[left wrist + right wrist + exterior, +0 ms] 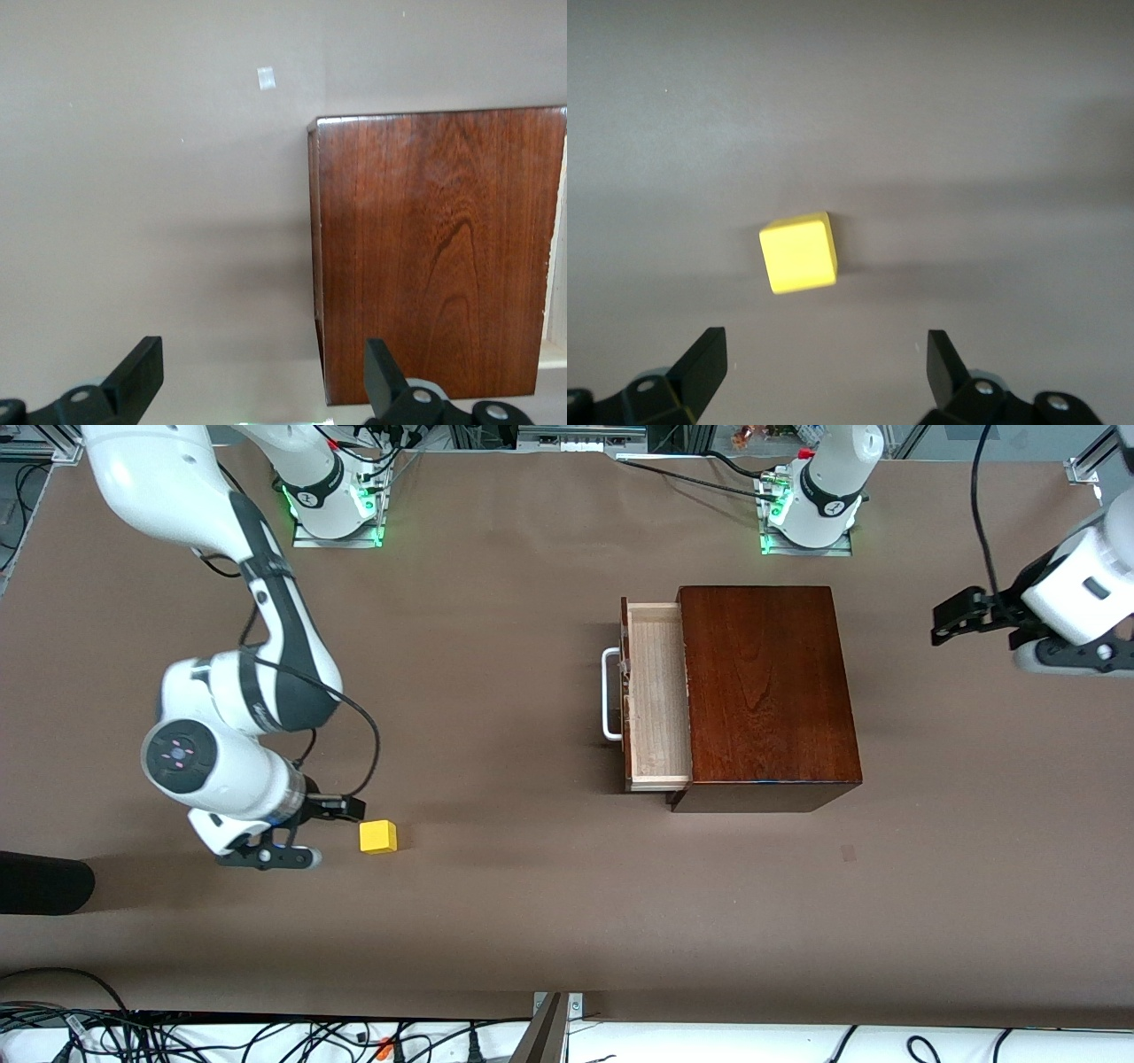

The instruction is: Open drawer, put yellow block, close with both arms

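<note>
Two arms on my screen, and I read no brand, label or writing anywhere on them or on the box. My right gripper (306,828) sits well above the brown table (496,903) toward the right arm's end, jaws spread wide and pinching nothing. The yellow block (378,837) rests on the table below those fingers, apart from them; in the right wrist view the block (798,253) lies clear of the two black fingertips (704,363), slightly turned against them.

The drawer (656,695) stands pulled partway out of the dark reddish-brown wooden box (766,691), pale wood interior showing with nothing I can see in it, white bar handle (609,693) on its front facing the right arm's end. Block and drawer are well apart.

My left gripper (961,615) waits in the air near the left arm's end of the table, beside the box. The left wrist view shows its fingers (142,367) spread apart, holding nothing, with the box's polished top (434,248) below. A small pale mark (266,78) sits on the table near the box, too small to read.
</note>
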Controlling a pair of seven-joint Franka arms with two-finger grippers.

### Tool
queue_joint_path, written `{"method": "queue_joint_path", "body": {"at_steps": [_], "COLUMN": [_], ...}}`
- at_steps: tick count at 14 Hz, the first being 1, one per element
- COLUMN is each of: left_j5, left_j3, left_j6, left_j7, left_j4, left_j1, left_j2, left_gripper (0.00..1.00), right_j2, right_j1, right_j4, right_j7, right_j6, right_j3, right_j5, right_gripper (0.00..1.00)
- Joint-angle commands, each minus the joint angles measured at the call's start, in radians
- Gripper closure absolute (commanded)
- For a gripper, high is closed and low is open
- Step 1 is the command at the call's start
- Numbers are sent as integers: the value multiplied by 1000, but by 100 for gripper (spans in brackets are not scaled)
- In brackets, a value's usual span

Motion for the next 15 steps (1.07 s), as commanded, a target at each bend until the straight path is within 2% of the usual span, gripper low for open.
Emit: {"method": "queue_joint_path", "body": {"at_steps": [1, 4, 6, 14, 15], "left_j5": [-17, -14, -11, -8, -7], "left_j3": [20, 31, 36, 31, 31], "left_j6": [61, 111, 110, 67, 64], "left_j7": [-2, -10, -11, -11, -11], "left_j4": [-91, -106, -128, -97, -96], "left_j1": [-25, -25, -23, -10, -11], "left_j2": [-68, -71, -100, -79, -78], "left_gripper": [0, 0, 0, 0, 0], "right_j2": [67, 118, 138, 190, 190], "right_j1": [12, 21, 27, 32, 31], "right_j4": [33, 28, 27, -7, -9], "right_j7": [20, 23, 43, 34, 31], "right_j6": [68, 140, 165, 248, 253], "right_j3": [0, 0, 0, 0, 0], "right_j5": [-17, -20, -20, -23, -23], "right_gripper": [0, 0, 0, 0, 20]}}
